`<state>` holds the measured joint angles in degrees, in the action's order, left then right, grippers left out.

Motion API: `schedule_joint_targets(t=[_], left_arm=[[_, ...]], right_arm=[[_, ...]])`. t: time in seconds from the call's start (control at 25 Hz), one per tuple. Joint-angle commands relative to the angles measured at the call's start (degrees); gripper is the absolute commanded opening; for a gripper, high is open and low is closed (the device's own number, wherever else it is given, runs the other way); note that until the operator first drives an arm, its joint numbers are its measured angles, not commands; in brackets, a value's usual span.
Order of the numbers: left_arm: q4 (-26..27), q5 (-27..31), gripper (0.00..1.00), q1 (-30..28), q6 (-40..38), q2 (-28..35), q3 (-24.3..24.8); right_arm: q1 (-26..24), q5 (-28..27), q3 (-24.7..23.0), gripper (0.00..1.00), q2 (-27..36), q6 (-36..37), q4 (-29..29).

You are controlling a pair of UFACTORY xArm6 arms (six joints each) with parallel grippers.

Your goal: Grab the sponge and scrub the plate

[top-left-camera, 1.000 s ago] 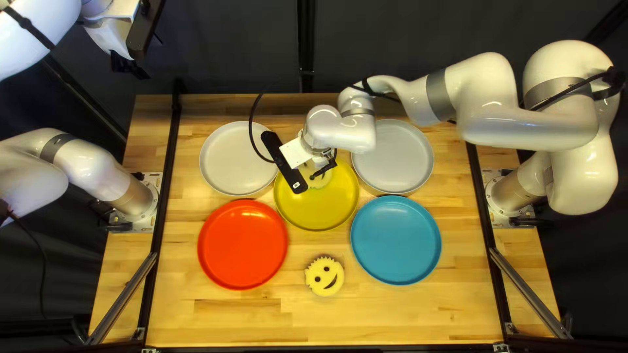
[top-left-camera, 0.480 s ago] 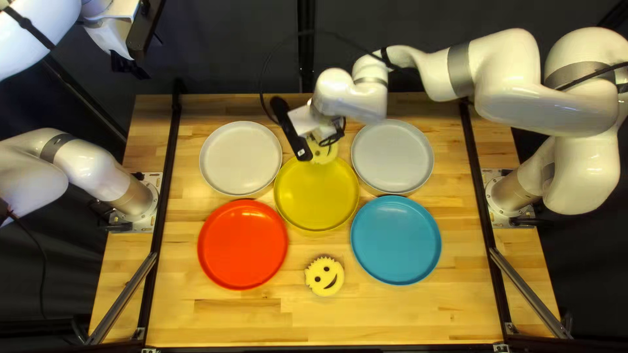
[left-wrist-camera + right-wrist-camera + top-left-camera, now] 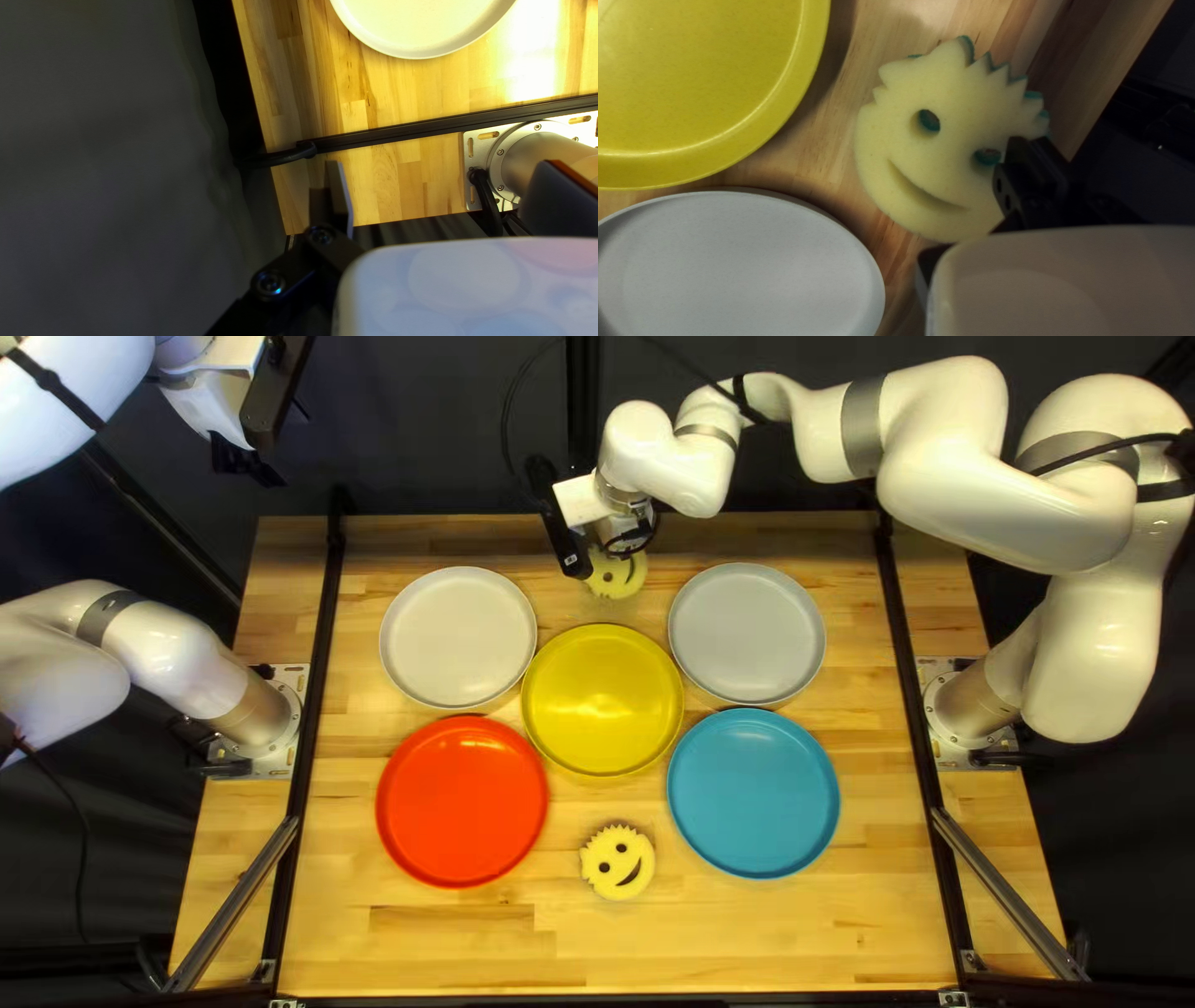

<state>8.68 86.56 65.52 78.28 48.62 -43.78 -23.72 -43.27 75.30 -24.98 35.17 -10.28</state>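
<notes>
Five plates [image 3: 603, 700], two sponges [image 3: 618, 884]

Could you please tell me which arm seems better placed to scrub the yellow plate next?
The right, I think: the right gripper holds a sponge near the yellow plate, on its far side. The left gripper hangs off beyond the table, with no sponge in its grip.

A lab — bolted arm bases [image 3: 260, 711], dark curtain [image 3: 436, 429].

Smiley yellow sponge [image 3: 952, 146] near yellow plate [image 3: 691, 81]
</notes>
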Motion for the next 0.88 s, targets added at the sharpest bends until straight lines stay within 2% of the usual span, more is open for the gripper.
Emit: schedule_joint_targets(t=[0.04,0.28,0.44,0.6,0.76,0.88], left_arm=[[0.00,0.00,1.00,0.00,0.00,0.00,0.00],[0.00,0.00,1.00,0.00,0.00,0.00,0.00],[0.00,0.00,1.00,0.00,0.00,0.00,0.00],[0.00,0.00,1.00,0.00,0.00,0.00,0.00],[0.00,0.00,1.00,0.00,0.00,0.00,0.00],[0.00,0.00,1.00,0.00,0.00,0.00,0.00]], right_arm=[[-1.93,0.40,-3.66,1.00,2.82,0.02,1.02],[-5.60,-1.30,-13.64,1.00,14.12,0.31,2.80],[-8.75,-6.28,-18.39,1.00,22.77,2.55,4.81],[-12.12,-12.37,-19.86,1.00,28.63,5.34,6.40],[-16.17,-21.50,-20.14,1.00,35.92,7.51,6.78],[-18.70,-26.36,-20.37,1.00,40.19,8.35,6.28]])
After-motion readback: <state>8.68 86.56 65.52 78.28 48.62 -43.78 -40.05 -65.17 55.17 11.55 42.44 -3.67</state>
